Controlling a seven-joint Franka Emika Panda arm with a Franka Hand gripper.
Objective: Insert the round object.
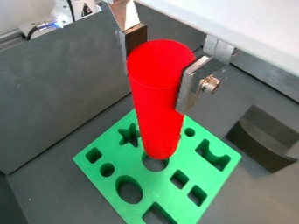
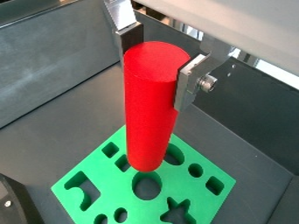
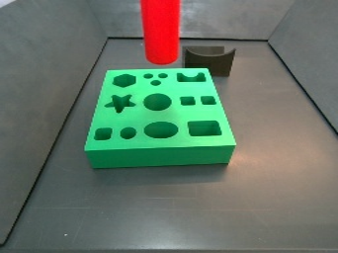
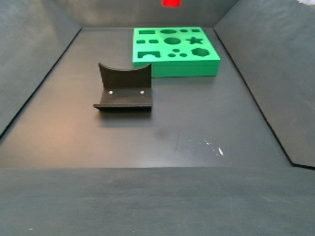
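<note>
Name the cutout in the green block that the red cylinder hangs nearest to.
The round hole at the centre of the green block: the red cylinder, held in the gripper, hangs directly over it; star and square cutouts lie off to the sides.

I see the gripper holding the cylinder upright above the block; the fixture stands beside the block.
</note>
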